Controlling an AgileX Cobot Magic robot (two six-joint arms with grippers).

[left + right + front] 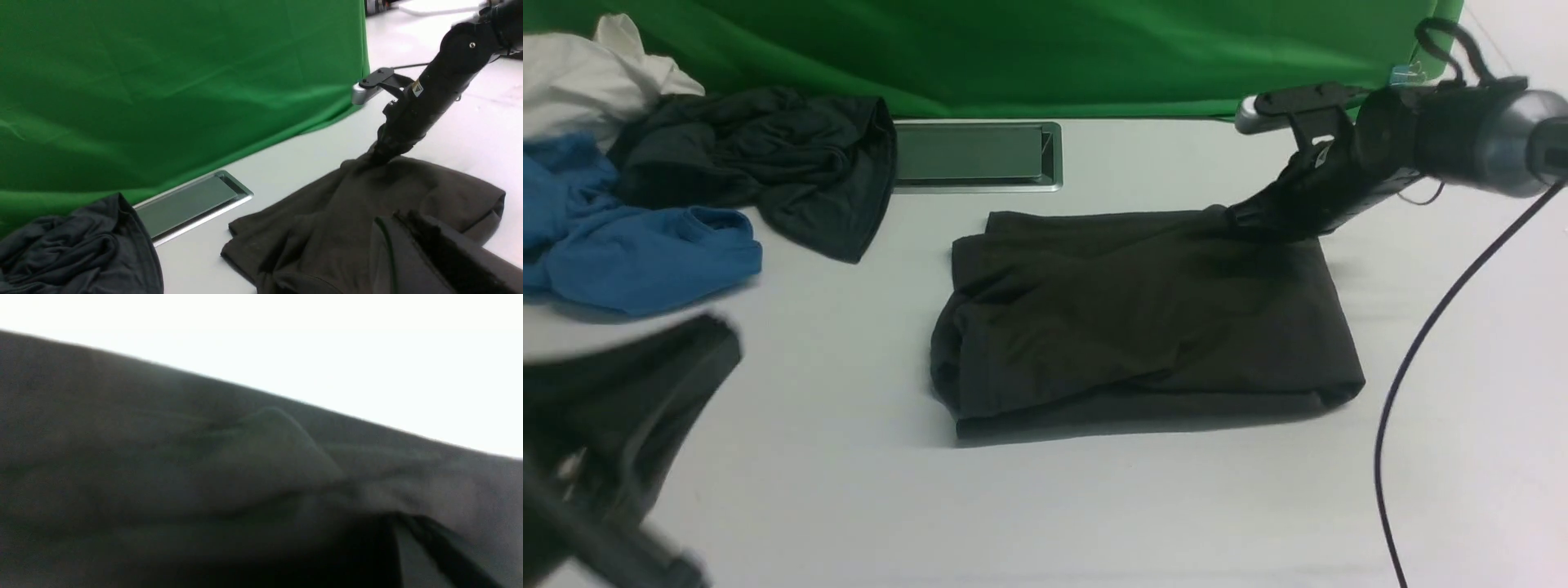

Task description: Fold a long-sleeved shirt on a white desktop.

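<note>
- I see the long-sleeved shirt (1143, 314) folded into a rough rectangle at mid tabletop (1045, 506), nearer than the silver hatch (976, 155)
- My right tool (1232, 219) is pressed together, pinching the shirt's far right edge, cloth pulled up a bit there
- Left tool (613, 425) blurred at near left, apart from the shirt, jaws together, holding nothing I can see
- Blackish garment (768, 163) & blue garment (629, 237) heaped far left

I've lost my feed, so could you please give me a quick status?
Right end effector shut on long-sleeved shirt, far edge. Left end effector shut, empty. Shirt folded on white desktop. Nothing in the way.
</note>
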